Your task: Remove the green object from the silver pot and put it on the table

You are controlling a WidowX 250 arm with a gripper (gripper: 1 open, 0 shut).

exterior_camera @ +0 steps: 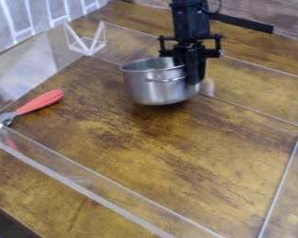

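The silver pot stands upright on the dark wood table, right of centre towards the back. My gripper comes down from above at the pot's right side, its black fingers shut on the rim there. The part of the pot's mouth that shows is plain grey metal. The green object is not visible; the arm and the near wall hide much of the inside.
A red-handled metal utensil lies at the left by the clear acrylic wall. More acrylic walls run along the back and the right edge. A folded clear piece stands in the back left corner.
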